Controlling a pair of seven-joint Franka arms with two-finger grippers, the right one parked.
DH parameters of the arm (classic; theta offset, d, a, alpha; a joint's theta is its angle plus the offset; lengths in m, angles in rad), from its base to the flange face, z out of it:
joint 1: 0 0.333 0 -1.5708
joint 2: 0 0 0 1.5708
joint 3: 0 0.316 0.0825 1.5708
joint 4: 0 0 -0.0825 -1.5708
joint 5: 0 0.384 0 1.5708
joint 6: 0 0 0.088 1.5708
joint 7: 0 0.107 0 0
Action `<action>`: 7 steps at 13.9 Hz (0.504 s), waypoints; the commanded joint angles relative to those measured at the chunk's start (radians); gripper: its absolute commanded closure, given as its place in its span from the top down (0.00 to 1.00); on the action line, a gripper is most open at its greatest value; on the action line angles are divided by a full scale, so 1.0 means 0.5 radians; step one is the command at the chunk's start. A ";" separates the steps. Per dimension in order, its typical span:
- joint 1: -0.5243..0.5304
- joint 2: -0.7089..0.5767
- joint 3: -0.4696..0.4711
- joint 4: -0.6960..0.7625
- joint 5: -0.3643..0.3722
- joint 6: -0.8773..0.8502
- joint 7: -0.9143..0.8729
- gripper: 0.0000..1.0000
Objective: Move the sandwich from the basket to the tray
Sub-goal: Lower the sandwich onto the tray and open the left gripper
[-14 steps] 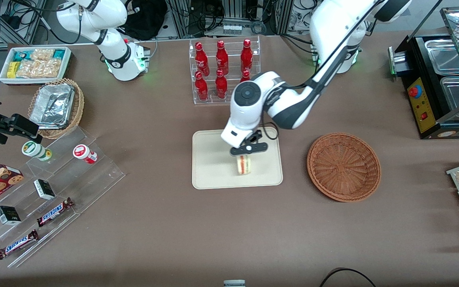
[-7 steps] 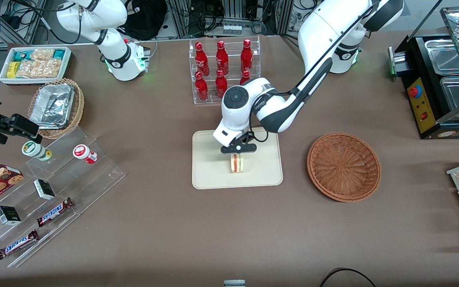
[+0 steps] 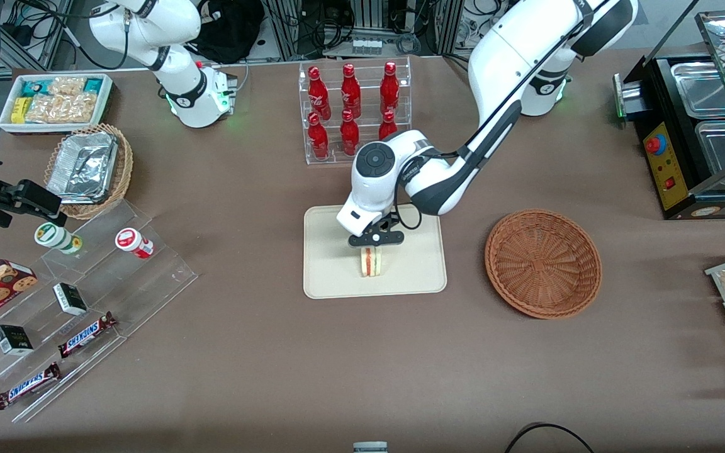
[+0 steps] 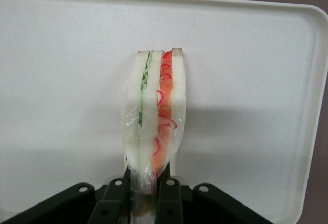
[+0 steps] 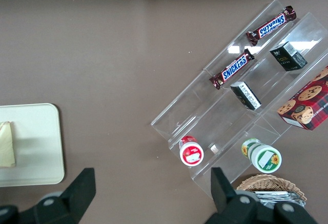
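Your left arm's gripper (image 3: 372,246) hangs low over the middle of the tray (image 3: 331,277), and its fingers (image 4: 169,196) are clamped on the sandwich (image 3: 371,262). From the wrist camera you see the two dark fingers pinching one end of the wedge (image 4: 154,126), with the white bread slices standing on edge and the green and red filling lines running along the cut face toward the tray's rim (image 4: 312,106). The sandwich is wrapped in a clear film that bulges slightly along one side. Whether its lower edge touches the tray surface or sits just above it, you cannot tell from these views.

The reddish-brown wicker basket (image 3: 543,262) sits on the brown tabletop (image 3: 362,352) beside the tray, toward the working arm's end, with nothing showing inside it. Farther from the front camera than the tray stands a clear rack of red bottles (image 3: 353,110). From the parked arm's wrist you catch one pale side of the sandwich (image 5: 6,144) near the tray's middle.
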 commanded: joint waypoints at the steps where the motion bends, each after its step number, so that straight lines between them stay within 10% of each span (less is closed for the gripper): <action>1: -0.020 0.023 0.010 0.040 0.033 0.008 -0.066 0.42; 2: -0.014 0.023 0.010 0.043 0.027 0.008 -0.072 0.86; 3: -0.014 0.014 0.010 0.043 0.021 0.008 -0.078 1.00; 7: 0.010 -0.188 0.010 0.028 0.005 -0.099 -0.185 1.00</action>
